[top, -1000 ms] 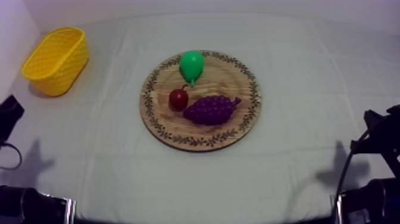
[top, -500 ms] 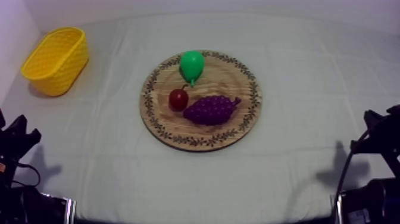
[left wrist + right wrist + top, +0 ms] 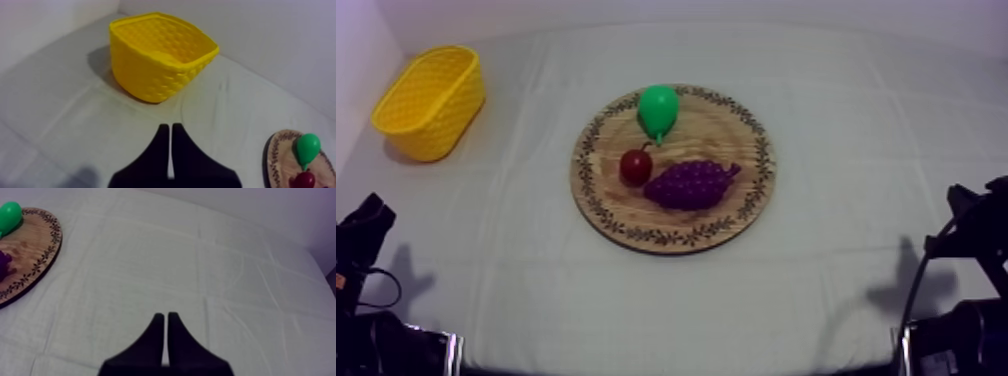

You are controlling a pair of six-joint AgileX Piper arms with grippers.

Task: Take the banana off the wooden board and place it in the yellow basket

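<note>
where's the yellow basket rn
In the top view the yellow basket sits at the far left corner of the table, apart from the wooden board; the left wrist view has it beyond the left hand.

There is one yellow basket (image 3: 436,115) at the far left corner of the table (image 3: 856,150), one wooden board (image 3: 736,150) in the middle, and on it one pear (image 3: 658,110), one small red fruit (image 3: 635,166) and one bunch of grapes (image 3: 688,185).

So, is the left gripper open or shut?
Shut. The left gripper has its fingers lying together as a narrow wedge, nothing between them, short of the basket.
</note>
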